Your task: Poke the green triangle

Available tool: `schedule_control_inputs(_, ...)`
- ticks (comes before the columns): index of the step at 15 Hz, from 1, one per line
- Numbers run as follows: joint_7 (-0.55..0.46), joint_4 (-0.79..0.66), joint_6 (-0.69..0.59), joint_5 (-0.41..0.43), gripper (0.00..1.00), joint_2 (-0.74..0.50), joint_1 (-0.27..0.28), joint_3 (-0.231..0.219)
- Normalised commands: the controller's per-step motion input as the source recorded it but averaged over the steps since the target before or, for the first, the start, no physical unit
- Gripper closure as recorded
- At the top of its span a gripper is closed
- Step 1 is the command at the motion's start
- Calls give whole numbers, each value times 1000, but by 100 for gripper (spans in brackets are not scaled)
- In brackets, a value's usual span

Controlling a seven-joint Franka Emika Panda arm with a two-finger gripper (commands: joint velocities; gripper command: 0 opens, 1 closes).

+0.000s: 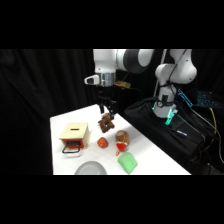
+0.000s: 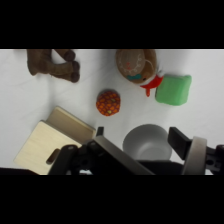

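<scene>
Green triangle (image 1: 127, 162) (image 2: 173, 89): flat on white table (image 1: 150, 150), beside red-and-tan toy (image 1: 121, 140) (image 2: 137, 66). Gripper (image 1: 106, 106) raised above; finger state: cannot tell

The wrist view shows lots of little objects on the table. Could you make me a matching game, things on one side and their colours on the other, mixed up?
Things:
1. triangle block
2. ball
3. round bowl
4. plush toy

Colours:
A. grey
B. dark brown
C. bright green
D. red-orange

Pairs: 1-C, 2-D, 3-A, 4-B
</scene>
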Motion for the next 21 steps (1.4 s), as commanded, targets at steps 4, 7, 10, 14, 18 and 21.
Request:
schedule_control_inputs(4,115,9,5,-71,0,21,12,38)
schedule_control_inputs(7,213,13,32,-113,0,58,91,101)
schedule_control_inputs(10,190,43,69,-99,0,88,133,125)
schedule_control_inputs(14,163,128,90,-124,0,136,122,101)
schedule_control_inputs(18,134,200,111,-130,52,186,84,58)
schedule_control_inputs(21,107,165,98,-115,87,183,52,36)
